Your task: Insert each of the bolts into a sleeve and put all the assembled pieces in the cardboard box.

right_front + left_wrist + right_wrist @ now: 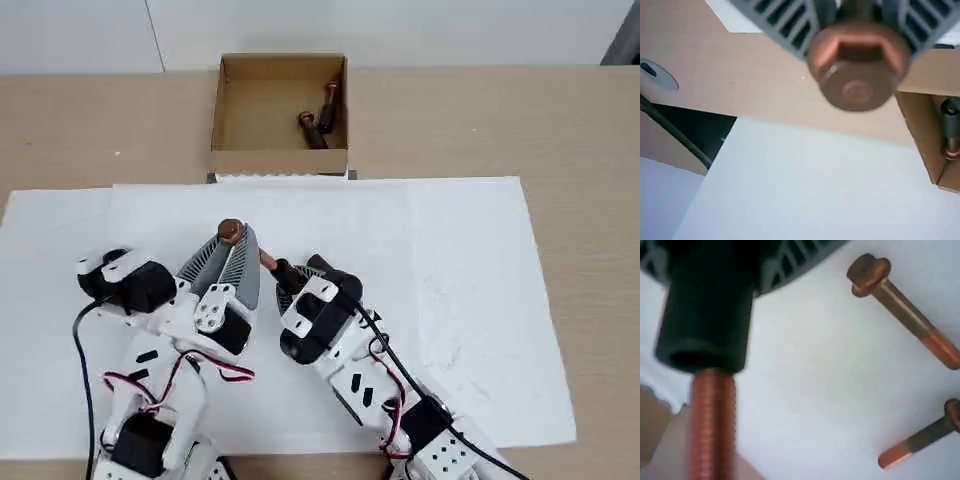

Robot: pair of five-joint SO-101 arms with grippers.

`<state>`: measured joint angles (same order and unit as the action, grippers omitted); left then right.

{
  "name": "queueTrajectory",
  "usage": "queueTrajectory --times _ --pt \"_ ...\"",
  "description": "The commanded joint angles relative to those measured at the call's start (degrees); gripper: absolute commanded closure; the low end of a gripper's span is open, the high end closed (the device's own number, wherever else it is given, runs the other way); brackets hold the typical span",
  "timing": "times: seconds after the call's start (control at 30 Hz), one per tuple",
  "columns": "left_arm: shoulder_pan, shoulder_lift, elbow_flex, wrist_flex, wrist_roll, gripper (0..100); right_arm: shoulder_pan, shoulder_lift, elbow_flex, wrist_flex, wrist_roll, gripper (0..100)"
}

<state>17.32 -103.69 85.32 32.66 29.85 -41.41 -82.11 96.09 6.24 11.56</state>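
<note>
1. The left gripper (229, 245) is clamped tight on a copper bolt (857, 70), pinched just under its flanged hex head, above the white paper sheet (450, 300)
2. The right gripper (290, 277) is closed around a black sleeve (705, 315), and a threaded copper shank (712, 425) sits in the sleeve's mouth
3. Two loose bolts (900, 310) lie on the paper
4. The cardboard box (228, 110), just past the paper's far edge, holds assembled pieces (315, 128)

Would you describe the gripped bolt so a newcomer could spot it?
Near the box, over the white sheet, find the left gripper. The bolt is the copper one clamped in it, tip at the mouth of the black sleeve, unlike the pieces lying in the box.
</note>
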Motion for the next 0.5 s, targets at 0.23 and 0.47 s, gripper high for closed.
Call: queueTrajectory --times 0.23,0.47 --pt "3.3 -0.2 -0.1 -0.3 1.9 100 -2.4 -0.7 0.7 -1.8 1.0 99.5" --pt "3.8 -0.2 -0.5 2.5 0.7 100 -2.2 -0.7 0.5 -1.8 1.1 99.5"
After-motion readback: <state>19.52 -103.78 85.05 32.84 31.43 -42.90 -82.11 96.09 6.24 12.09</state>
